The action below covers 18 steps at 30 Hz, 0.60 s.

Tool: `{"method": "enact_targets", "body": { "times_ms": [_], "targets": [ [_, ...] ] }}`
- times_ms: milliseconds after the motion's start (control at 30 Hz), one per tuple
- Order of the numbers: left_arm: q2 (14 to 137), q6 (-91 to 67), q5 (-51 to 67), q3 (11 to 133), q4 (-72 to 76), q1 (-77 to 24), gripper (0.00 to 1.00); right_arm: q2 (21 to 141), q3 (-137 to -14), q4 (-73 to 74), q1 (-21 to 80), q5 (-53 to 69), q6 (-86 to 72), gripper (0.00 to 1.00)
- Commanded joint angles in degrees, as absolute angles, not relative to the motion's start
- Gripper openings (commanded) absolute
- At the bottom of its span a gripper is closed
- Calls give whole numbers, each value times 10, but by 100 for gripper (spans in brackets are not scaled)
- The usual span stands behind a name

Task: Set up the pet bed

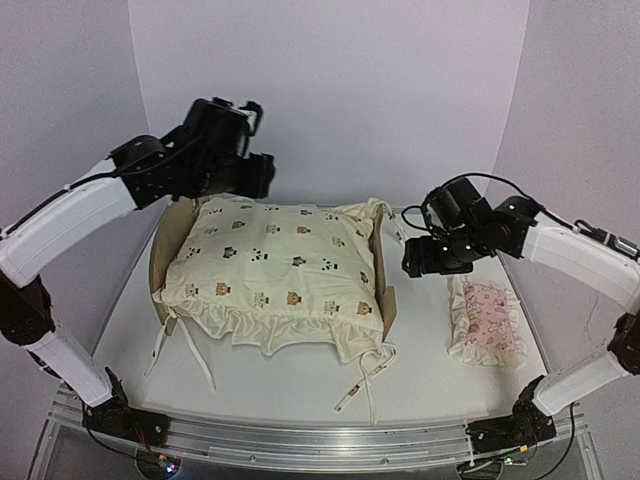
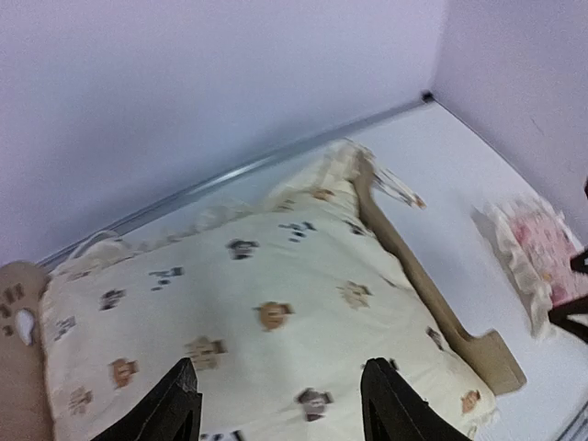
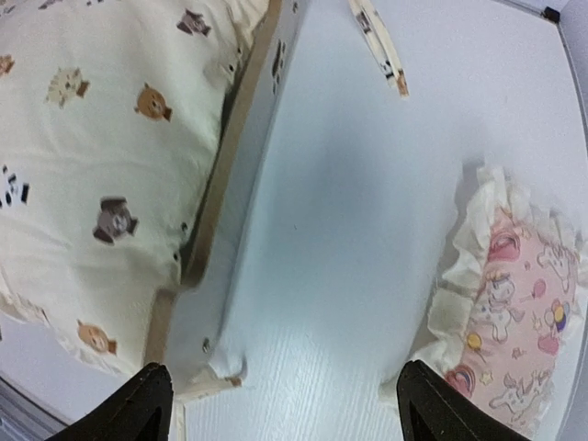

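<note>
With your left pincer [image 2: 278, 378] and right pincer [image 3: 285, 377] both apart and empty, and the pet bed [image 1: 387, 302] mid-bench [image 1: 270, 395] under its cream cushion [image 1: 275, 265], you'd do best to lower the right one squarely onto the pink pillow [image 1: 487, 322] at the bed's 3 o'clock, pinching its body rather than the frill; no writing is readable.

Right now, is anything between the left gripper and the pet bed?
Yes. The cream cushion lies on the pet bed and covers its inside directly below the open left gripper. Only the headboard and footboard show past the cushion's edges.
</note>
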State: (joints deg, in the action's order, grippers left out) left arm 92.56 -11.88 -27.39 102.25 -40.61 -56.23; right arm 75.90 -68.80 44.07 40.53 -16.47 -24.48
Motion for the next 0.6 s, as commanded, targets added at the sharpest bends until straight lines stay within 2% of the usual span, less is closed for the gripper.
{"method": "enact_targets", "body": {
  "times_ms": [0, 100, 233, 567],
  "targets": [
    [1034, -4, -155, 1096, -414, -626, 60, 663, -597, 454, 407, -158, -272, 85],
    [1117, 53, -134, 1143, -445, -663, 65, 607, -559, 457, 407, -153, -278, 86],
    [1203, 79, -132, 1205, -489, -687, 65, 564, -536, 461, 407, -149, -281, 86],
    [1263, 84, -123, 1218, -520, -693, 63, 563, -521, 468, 407, -154, -275, 87]
  ]
}}
